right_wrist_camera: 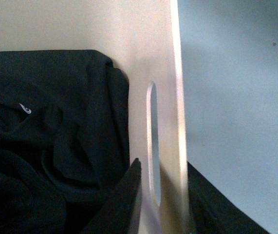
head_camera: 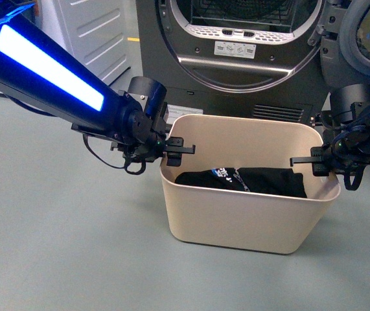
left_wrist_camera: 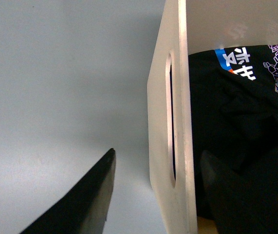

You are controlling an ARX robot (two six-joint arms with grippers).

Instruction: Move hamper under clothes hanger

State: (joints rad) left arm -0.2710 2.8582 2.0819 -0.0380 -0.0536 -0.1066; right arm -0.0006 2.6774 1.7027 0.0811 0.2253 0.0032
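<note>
Left hand (head_camera: 183, 148) astride hamper (head_camera: 249, 223); right hand (head_camera: 299, 161) seemingly gripping

You are working in a laundry room: straight ahead stands a dark-grey front-loading dryer (head_camera: 236, 91), its round door (head_camera: 366, 32) swung open to show the drum. A white panelled unit (head_camera: 94, 29) stands beside it on a smooth grey-green floor (head_camera: 55, 246). A beige hamper (head_camera: 249, 220) holding black clothes (head_camera: 262, 181) sits just in front of the machine.
</note>
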